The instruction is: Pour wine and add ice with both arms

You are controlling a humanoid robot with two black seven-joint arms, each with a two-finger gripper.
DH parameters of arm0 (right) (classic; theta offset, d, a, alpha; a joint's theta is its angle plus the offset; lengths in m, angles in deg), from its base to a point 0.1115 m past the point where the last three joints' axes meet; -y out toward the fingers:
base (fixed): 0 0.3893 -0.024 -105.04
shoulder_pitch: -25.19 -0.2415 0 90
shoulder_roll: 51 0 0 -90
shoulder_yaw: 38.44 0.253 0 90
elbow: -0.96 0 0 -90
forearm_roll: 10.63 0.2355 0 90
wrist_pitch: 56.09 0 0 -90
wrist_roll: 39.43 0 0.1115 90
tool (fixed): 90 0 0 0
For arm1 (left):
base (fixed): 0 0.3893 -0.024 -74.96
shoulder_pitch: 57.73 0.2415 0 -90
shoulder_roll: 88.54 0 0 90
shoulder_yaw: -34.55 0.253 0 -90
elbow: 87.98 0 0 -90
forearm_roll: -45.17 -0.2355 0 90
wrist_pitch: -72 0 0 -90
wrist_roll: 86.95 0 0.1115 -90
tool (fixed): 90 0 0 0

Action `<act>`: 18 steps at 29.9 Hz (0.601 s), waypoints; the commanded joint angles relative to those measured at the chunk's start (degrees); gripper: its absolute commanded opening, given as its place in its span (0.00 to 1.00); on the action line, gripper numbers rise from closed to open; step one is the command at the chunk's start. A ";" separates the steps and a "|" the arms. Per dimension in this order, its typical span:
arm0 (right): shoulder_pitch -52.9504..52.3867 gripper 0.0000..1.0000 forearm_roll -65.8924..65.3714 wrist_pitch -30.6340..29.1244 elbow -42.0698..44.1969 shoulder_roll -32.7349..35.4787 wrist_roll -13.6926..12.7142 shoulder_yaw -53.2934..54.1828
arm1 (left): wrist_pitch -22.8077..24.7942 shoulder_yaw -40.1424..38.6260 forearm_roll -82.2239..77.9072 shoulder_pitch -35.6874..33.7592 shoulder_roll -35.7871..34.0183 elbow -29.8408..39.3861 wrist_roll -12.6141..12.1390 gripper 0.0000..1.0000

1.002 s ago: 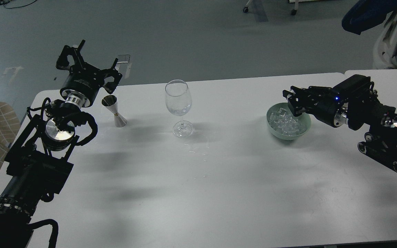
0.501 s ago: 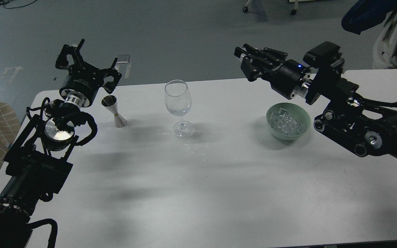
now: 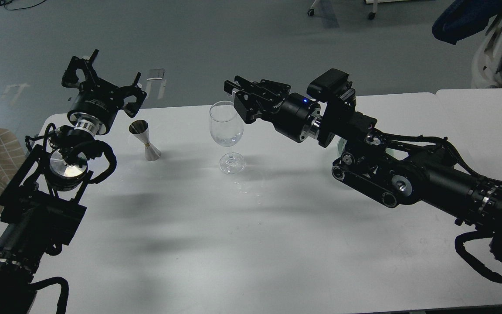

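Observation:
A clear wine glass (image 3: 225,131) stands at the back middle of the white table (image 3: 251,226), with something clear and glinting low in its bowl. My right gripper (image 3: 233,89) hovers just above and right of the glass rim, fingers close together, with a small pale glint of ice (image 3: 232,91) at the tips. A steel jigger (image 3: 144,140) stands left of the glass. My left gripper (image 3: 111,72) is open and empty, up behind the jigger. The ice bowl (image 3: 339,146) is almost wholly hidden behind my right arm.
A few clear bits (image 3: 246,188) lie on the table in front of the glass. My right arm (image 3: 390,174) stretches across the right half of the table. A second white table (image 3: 482,113) adjoins at the back right, and a chair (image 3: 495,43) stands behind it.
My right gripper rose out of the ice bowl and swung left across the table to the glass rim; its arm now covers the bowl. My left gripper shifted slightly left and up.

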 commanded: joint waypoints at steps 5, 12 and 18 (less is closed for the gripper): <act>0.08 0.22 0.09 0.00 1.71 -1.77 0.01 -0.60 | 0.00 0.17 0.00 -0.06 0.32 -0.04 0.05 0.97; -0.10 0.23 0.09 0.09 4.96 -4.67 0.09 -0.60 | 0.08 -0.01 0.00 -0.06 0.14 -0.04 0.05 0.97; -0.18 0.31 0.09 0.09 5.31 -5.20 0.09 -0.69 | 0.08 -0.10 0.09 0.03 0.05 -0.04 0.05 0.97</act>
